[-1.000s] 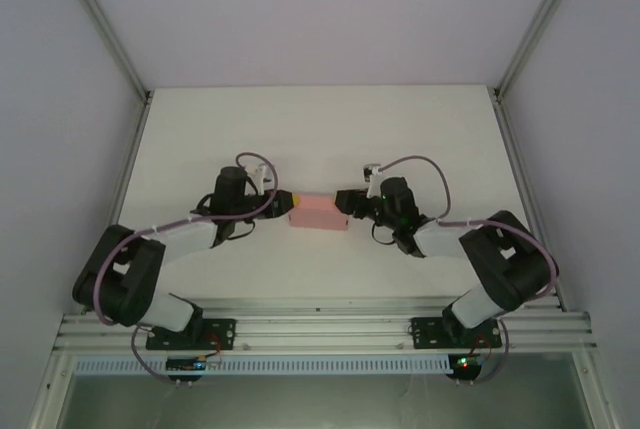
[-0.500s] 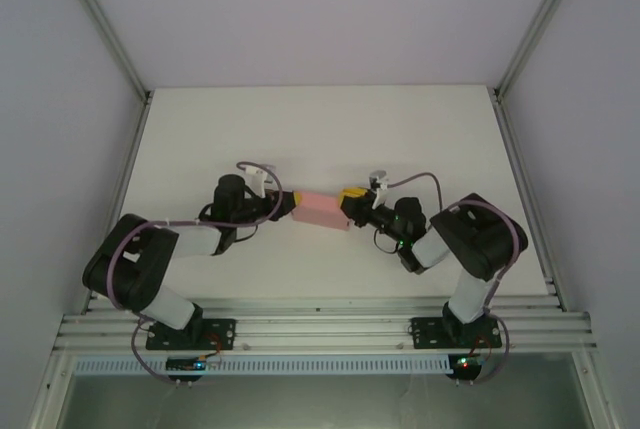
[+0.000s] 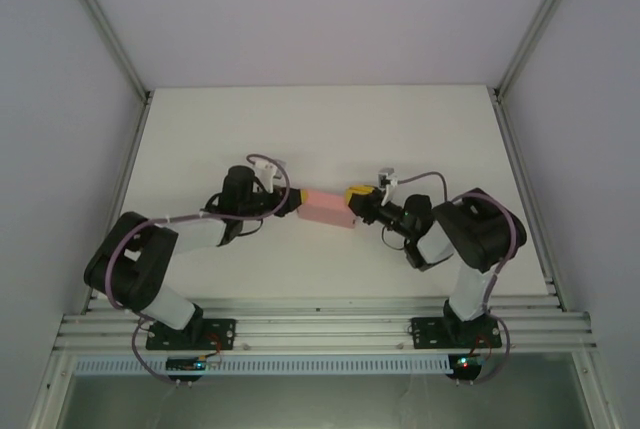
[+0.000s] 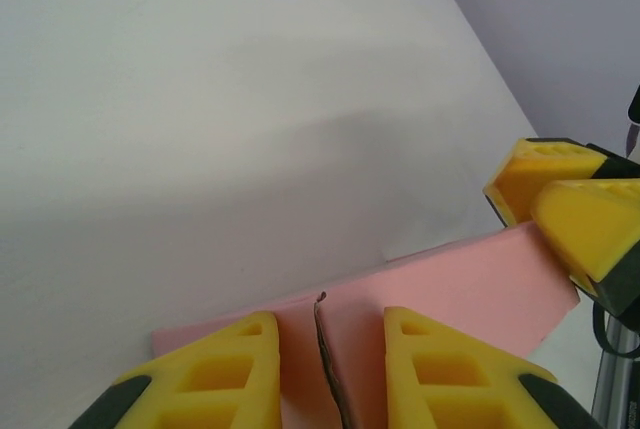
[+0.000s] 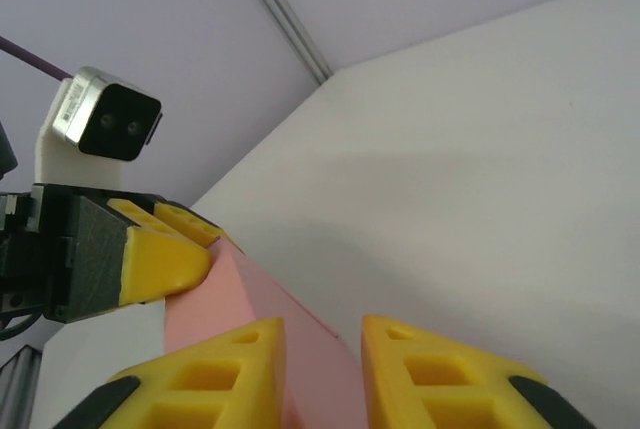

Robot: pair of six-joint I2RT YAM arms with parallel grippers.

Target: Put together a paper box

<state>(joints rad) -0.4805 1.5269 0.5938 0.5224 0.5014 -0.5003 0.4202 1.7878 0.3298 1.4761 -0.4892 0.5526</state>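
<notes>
The pink paper box (image 3: 325,209) is a small closed rectangular box held between both grippers at mid-table, slanting down to the right in the top view. My left gripper (image 3: 296,199) is shut on its left end; in the left wrist view the yellow fingers (image 4: 225,369) straddle the box (image 4: 450,284), with a thin card seam between them. My right gripper (image 3: 352,201) is shut on the opposite end; its fingers (image 5: 440,374) flank the box (image 5: 215,299). Each wrist view shows the other gripper at the box's far end: the right gripper (image 4: 560,199) and the left gripper (image 5: 165,249).
The white table (image 3: 320,129) stretches bare behind and beside the box. Grey walls with metal posts (image 3: 100,19) close it in on three sides. An aluminium rail (image 3: 320,324) carrying both arm bases runs along the near edge.
The box has shifted slightly right and turned, so its right end now sits lower. Both grippers moved with it, and the right arm's elbow folded in closer.
</notes>
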